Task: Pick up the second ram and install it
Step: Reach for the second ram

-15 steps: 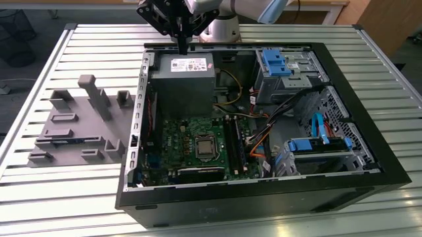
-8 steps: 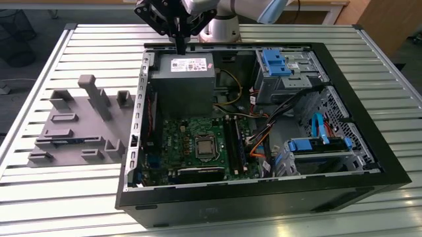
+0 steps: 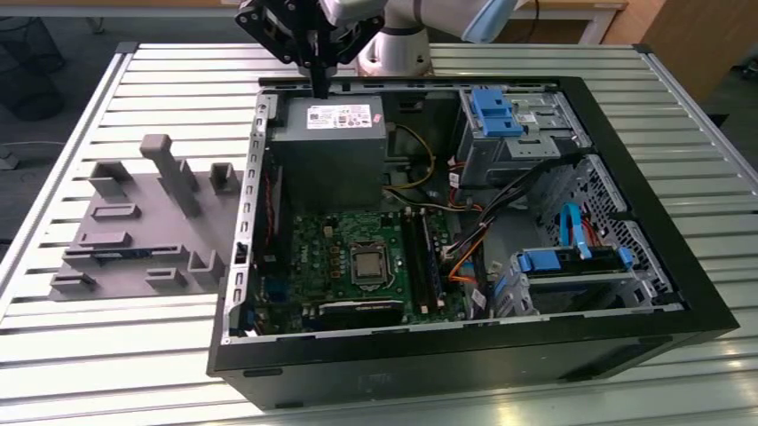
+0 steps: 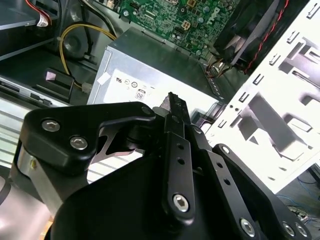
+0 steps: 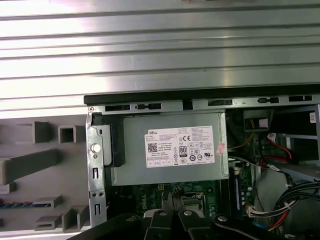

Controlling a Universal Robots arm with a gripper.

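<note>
Slatted metal desk point(image 3: 106, 355) carries an open black PC case point(image 3: 474, 355) lying on its side. Inside it, nearest the exterior camera: green motherboard point(image 3: 337, 240) with long black slots point(image 3: 417, 257) beside the CPU socket. A blue-tabbed drive cage point(image 3: 556, 266) is on the exterior view's right. Further back is the grey power supply point(image 3: 326, 151), label up.

Gray holder fixture point(image 3: 142, 222) sits on the desk just beside the case, on the exterior view's left. The second ram point(image 3: 113, 256) stands on its long edge in one of its slots, blue patch visible, well apart from the pincer. The first wrist view shows it as a dark strip with blue point(image 5: 15, 204) in the fixture.

The pincer point(image 3: 318, 87) hangs over the far edge of the power supply by the case's back wall, pointing down. Its fingers are pressed together with nothing between them, as seen in both wrist views point(image 4: 172, 102) point(image 5: 172, 199). The arm point(image 3: 414, 13) rises behind the case at the far side of the desk.
</note>
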